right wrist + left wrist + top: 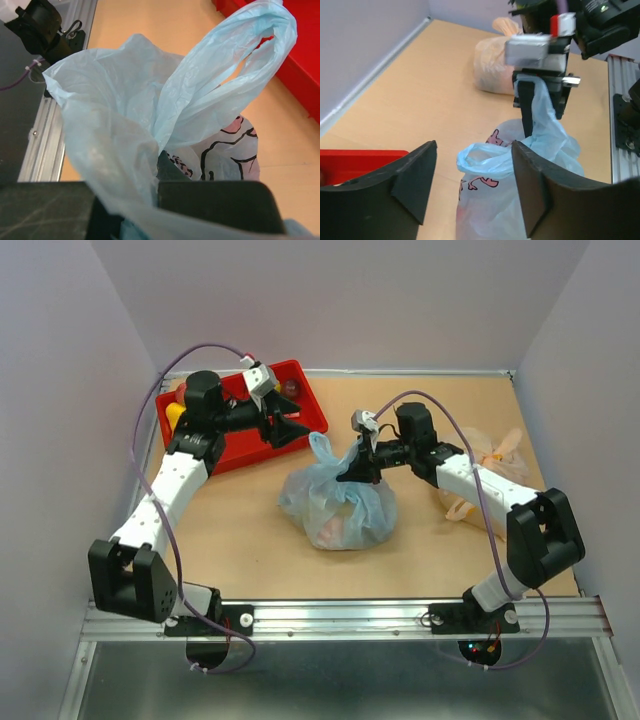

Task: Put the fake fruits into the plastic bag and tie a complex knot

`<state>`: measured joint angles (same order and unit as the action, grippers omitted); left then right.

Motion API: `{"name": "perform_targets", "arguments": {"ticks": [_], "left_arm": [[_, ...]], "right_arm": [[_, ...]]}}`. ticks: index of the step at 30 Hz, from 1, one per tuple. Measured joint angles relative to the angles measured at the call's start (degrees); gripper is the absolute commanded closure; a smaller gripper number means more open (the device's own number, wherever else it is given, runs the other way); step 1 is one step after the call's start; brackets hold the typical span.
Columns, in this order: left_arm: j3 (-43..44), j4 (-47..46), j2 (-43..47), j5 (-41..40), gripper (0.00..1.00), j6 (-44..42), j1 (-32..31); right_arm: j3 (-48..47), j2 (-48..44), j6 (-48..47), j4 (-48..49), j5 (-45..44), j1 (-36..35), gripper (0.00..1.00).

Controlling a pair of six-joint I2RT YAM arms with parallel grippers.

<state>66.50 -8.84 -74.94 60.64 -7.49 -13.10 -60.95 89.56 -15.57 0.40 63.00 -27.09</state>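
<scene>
In the top view, your plastic bag [340,508] sits at the middle of the worktop [240,540], bulging and gathered at the top. Your right pincer [352,468] is pressed together on a handle strip [330,452] at the bag's upper edge. Your left pincer [287,429] hangs spread over the right end of the red tray [300,368] at upper left, apart from the bag. A yellow fake fruit [174,416] shows at the tray's left end. A pale orange bag [490,452] lies at the right, behind the right arm.

In the left wrist view, your left pincer [472,172] stands wide, both dark fingers [415,175] at the bottom of the frame with nothing between them. The plastic bag [490,165] lies just beyond them. Above it the right pincer [539,107] pinches the handle strip [542,112] upright. The pale orange bag [492,65] is at upper centre and a corner of the red tray [360,162] at lower left.

In the right wrist view, the right pincer [155,200] clamps blue film at the bottom. A handle loop [225,65] rises to upper right, with the red tray [300,75] behind it.
</scene>
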Motion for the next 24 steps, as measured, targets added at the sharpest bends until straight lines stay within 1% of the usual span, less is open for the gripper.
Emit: {"name": "perform_targets", "arguments": {"ticks": [2,6,9,11,15,23,24], "left_arm": [[1.5,1.5,-4.0,1.5,0.23,-0.3,0.0],[1.7,5.0,-10.0,3.4,0.23,-0.9,0.0],[1.9,6.7,-12.9,5.2,0.24,-1.0,0.0],[2.1,7.2,-13.8,6.7,0.25,-1.0,0.0],[3.0,7.3,-14.1,9.7,0.34,-1.0,-0.2],[4.1,7.1,-15.8,11.6,0.33,-0.5,-1.3],[4.2,7.1,-16.2,11.4,0.4,-0.5,-1.5]], "right_arm": [[0.0,-0.7,-2.2,0.0,0.0,0.0,1.0],[0.0,-2.1,-6.2,-0.1,-0.1,-0.3,1.0],[0.0,-2.3,-8.3,-0.4,-0.2,-0.8,1.0],[0.0,-2.3,-9.2,-0.9,-0.2,-1.1,1.0],[0.0,-2.3,-10.6,-1.4,-0.2,-1.1,1.0],[0.0,-2.3,-12.2,-2.2,-0.2,-1.1,1.0],[0.0,-2.3,-12.4,-2.4,-0.2,-1.1,1.0]]}}
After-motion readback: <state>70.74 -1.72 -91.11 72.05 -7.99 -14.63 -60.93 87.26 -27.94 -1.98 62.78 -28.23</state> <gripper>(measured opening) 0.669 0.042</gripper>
